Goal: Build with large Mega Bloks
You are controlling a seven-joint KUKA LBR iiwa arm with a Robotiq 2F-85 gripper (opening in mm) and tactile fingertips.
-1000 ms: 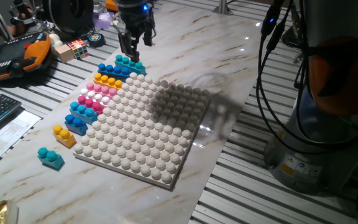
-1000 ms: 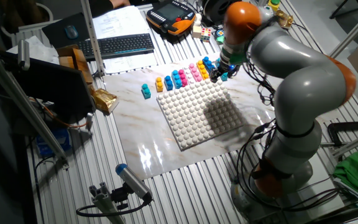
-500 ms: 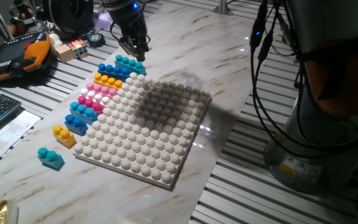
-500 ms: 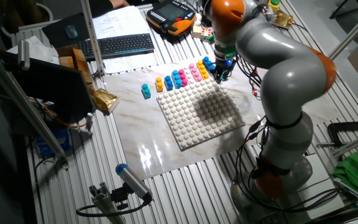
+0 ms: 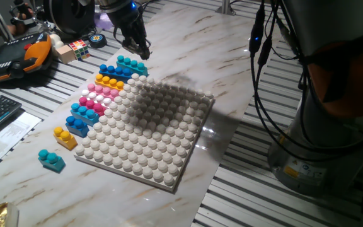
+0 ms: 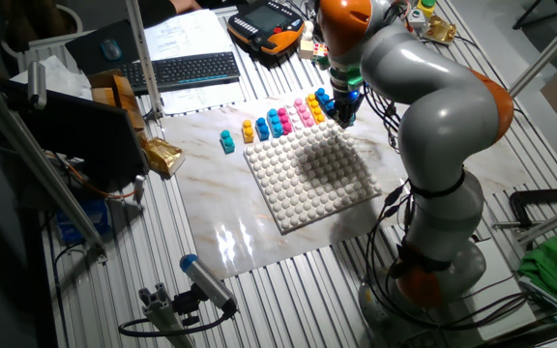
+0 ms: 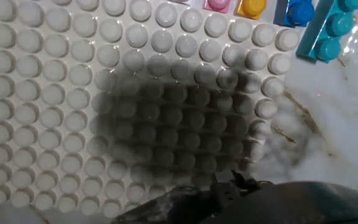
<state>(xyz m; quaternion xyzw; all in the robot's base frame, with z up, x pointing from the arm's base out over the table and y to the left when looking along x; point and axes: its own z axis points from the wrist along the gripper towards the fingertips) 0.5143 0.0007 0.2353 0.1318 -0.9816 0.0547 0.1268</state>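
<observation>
In one fixed view, a lone teal brick [image 5: 51, 160] lies at the near left on the marble table [image 5: 244, 57], well apart from the other bricks. Just right of it and a little farther back sits a yellow-orange brick [image 5: 64, 137], close to the near left corner of the white studded baseplate [image 5: 150, 135]. Along the plate's left edge runs a row of bricks: a blue one [image 5: 77, 125], a light blue one [image 5: 86, 113], pink ones [image 5: 95, 99], another yellow-orange one [image 5: 109, 82], a dark blue one [image 5: 115, 70] and, farthest back, a teal one [image 5: 131, 65]. Far left, off the marble, a small multicoloured cube [image 5: 79, 46] rests beside an orange and black handset [image 5: 17, 58].

The gripper [image 5: 136, 46] hangs above the far end of that row, near the teal and dark blue bricks, its fingers pointing down and nothing seen between them; how far apart the fingers stand cannot be told. Its shadow falls on the far middle of the baseplate.

In the other fixed view the grey and orange arm [image 6: 433, 106] bends over the far right corner of the plate. The hand view looks down on the plate's studs, with the teal brick at the upper right corner.
</observation>
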